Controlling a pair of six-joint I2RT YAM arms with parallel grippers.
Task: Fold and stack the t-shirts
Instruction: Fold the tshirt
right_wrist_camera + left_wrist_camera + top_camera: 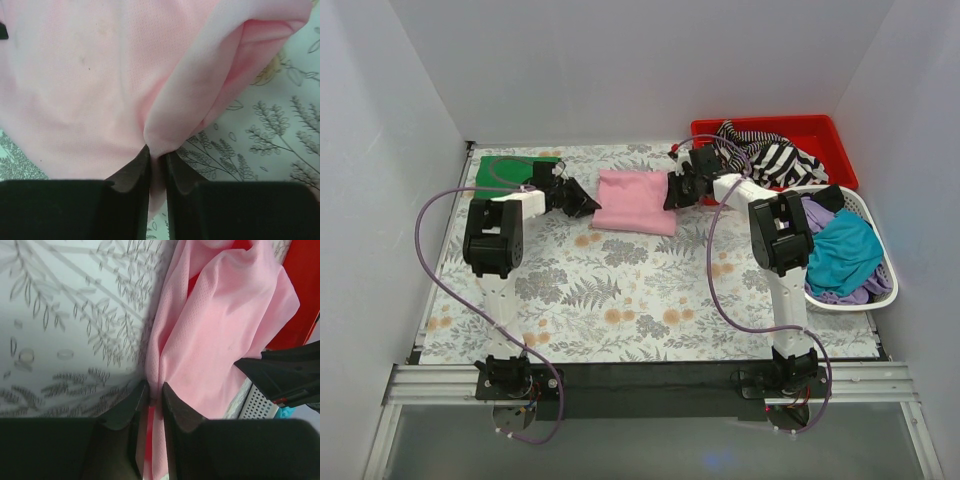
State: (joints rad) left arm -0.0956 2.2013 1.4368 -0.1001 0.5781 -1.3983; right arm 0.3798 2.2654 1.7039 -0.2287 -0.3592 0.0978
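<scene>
A folded light pink t-shirt (636, 200) lies at the back middle of the table. My left gripper (590, 203) pinches its left edge, and the left wrist view shows pink cloth (220, 325) squeezed between the shut jaws (155, 392). On the other side, my right gripper (672, 192) holds the right edge, a fold of pink cloth (100, 75) caught between its jaws (157, 152). A folded dark green t-shirt (505, 170) rests at the back left, behind the left arm. The black-and-white striped shirt (770, 155) lies in the red bin.
A red bin (820, 135) stands at the back right. In front of it a white basket (880, 285) holds teal (845, 250) and purple (817, 213) shirts. The floral tablecloth (630, 290) covers the table between the arms.
</scene>
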